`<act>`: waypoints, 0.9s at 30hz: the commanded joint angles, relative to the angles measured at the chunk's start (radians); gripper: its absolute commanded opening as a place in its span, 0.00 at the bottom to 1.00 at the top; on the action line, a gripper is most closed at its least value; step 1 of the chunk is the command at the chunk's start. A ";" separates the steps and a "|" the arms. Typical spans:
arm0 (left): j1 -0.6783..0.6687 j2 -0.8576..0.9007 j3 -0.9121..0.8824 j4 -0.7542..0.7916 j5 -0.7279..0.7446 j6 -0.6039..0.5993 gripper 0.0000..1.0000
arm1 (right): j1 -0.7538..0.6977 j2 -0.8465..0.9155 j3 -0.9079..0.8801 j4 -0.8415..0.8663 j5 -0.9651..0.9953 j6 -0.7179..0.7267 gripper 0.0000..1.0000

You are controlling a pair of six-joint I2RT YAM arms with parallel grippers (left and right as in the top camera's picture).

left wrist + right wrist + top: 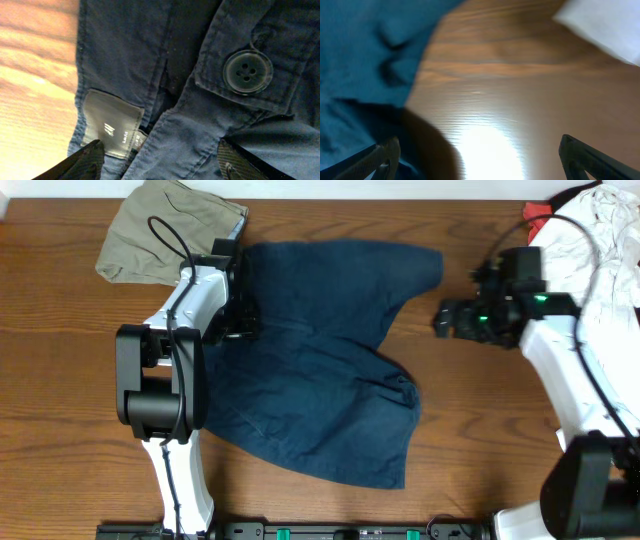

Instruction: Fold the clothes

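Note:
The dark navy-blue shorts (320, 355) lie spread across the middle of the wooden table. My left gripper (243, 320) is open, low over the waistband at the shorts' left edge. In the left wrist view its fingers (162, 162) straddle the navy waistband fabric, near a grey label (111, 122) and a dark button (247, 71). My right gripper (445, 317) is open and empty, over bare wood just right of the shorts' upper right leg. In the right wrist view (480, 157) the blue cloth (365, 60) lies to the left.
A folded khaki garment (165, 230) lies at the back left, just behind the left arm. A pile of white clothes (600, 240) with a bit of red (540, 218) sits at the back right; a white corner shows in the right wrist view (605, 25).

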 commanded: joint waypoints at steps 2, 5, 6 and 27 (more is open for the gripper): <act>-0.023 0.063 -0.047 -0.037 0.049 -0.008 0.74 | 0.115 0.074 -0.011 0.039 -0.077 -0.120 0.99; -0.028 0.063 -0.047 -0.036 0.049 -0.008 0.74 | 0.181 0.122 -0.011 0.036 -0.092 -0.195 0.88; -0.028 0.063 -0.047 -0.036 0.049 -0.008 0.74 | 0.197 0.134 -0.011 0.029 -0.092 -0.210 0.82; -0.028 0.063 -0.047 -0.036 0.048 -0.007 0.75 | 0.257 0.160 -0.014 -0.218 0.022 -0.161 0.01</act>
